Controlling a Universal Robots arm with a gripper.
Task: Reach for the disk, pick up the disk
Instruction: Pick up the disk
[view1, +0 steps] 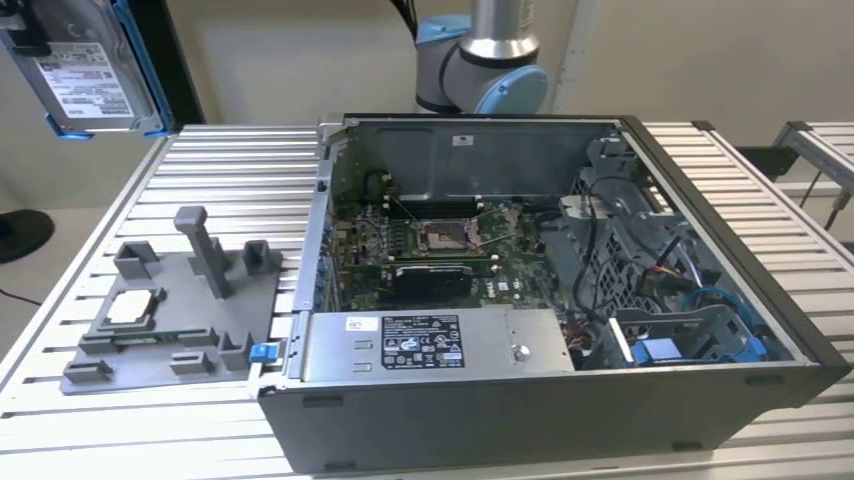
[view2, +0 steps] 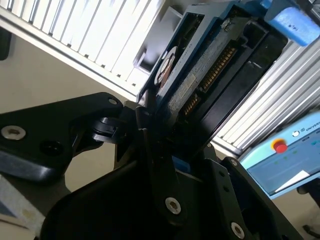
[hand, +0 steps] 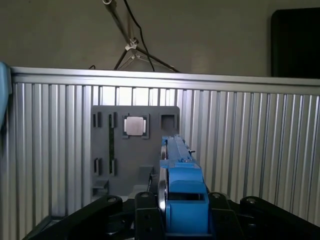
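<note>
While the ribbed tabletop (view1: 214, 150) carries the open computer case (view1: 534, 420) and, at the exterior view's left, a grey holder plate (view1: 147, 355), the disk (view1: 87, 70) is held well above them, clear of everything, so the pickup is judged done. It is pinched edge-on by the hand (hand: 182, 222). A white printed label is seen on its face. A small white-topped chip (view1: 130, 307) lies on the plate.
</note>
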